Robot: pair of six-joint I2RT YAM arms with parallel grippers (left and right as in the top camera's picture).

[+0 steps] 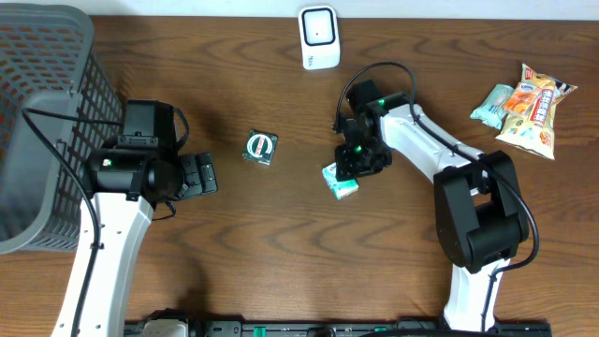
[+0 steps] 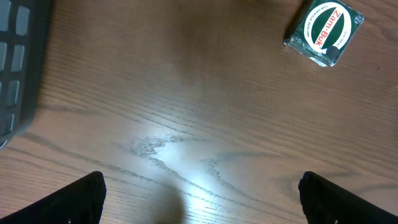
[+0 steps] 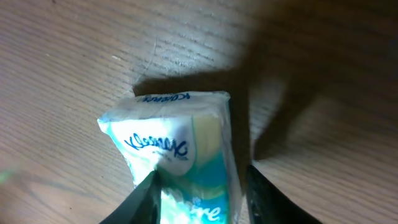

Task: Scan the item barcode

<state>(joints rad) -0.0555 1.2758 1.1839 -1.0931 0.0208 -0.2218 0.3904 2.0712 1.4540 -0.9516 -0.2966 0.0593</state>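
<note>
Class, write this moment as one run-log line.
right claw astride Kleenex pack, grip unclear | left claw open over table | pack not at white scanner

Overhead faces straight down; wrist views sit close above the same table (image 1: 281, 234).

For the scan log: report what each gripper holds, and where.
Left gripper: open, empty. Right gripper straddles one end of the white-and-teal Kleenex tissue pack; actual grip cannot be told.

Table (image 1: 281, 253): basket (image 1: 37, 112), scanner (image 1: 319, 37), tin (image 1: 260, 148), snacks (image 1: 524, 105) (tissue pk (image 1: 341, 182), prob.)
</note>
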